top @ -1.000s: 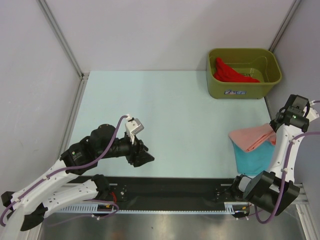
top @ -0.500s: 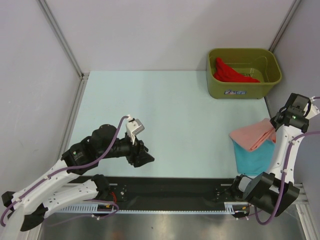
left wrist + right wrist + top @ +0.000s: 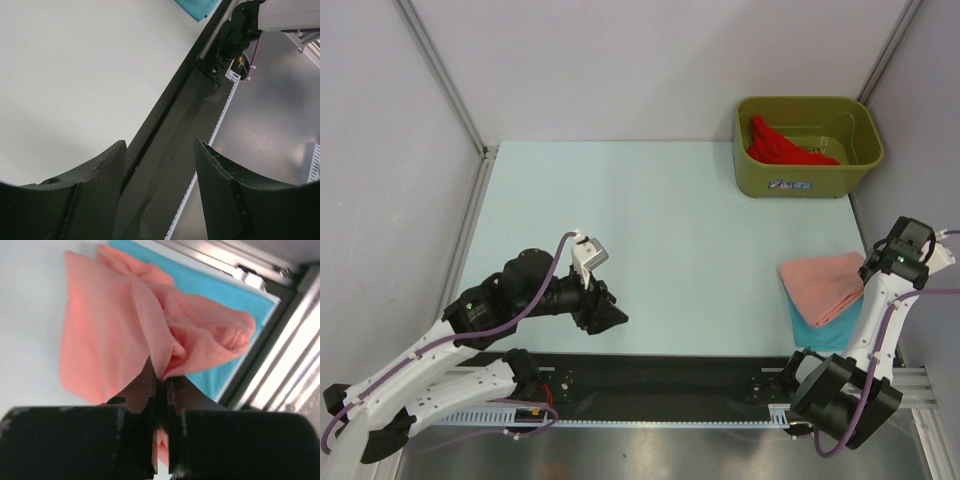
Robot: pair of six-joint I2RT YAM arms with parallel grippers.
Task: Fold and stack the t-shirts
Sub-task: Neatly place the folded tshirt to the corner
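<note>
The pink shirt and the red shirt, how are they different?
The salmon-pink t-shirt lies fairly flat on the turquoise-blue t-shirt; the red t-shirt sits crumpled in the olive-green tub. The right gripper is shut on the pink one; nothing touches the red one. Both are soft, plain shirts.

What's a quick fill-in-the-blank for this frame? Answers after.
1. The right gripper is ____ on the salmon-pink t-shirt.
2. The salmon-pink t-shirt lies ____ the turquoise-blue t-shirt.
3. The red t-shirt lies ____ the olive-green tub.
4. The left gripper is ____ and holds nothing.
Missing words: shut; on top of; inside; open.
</note>
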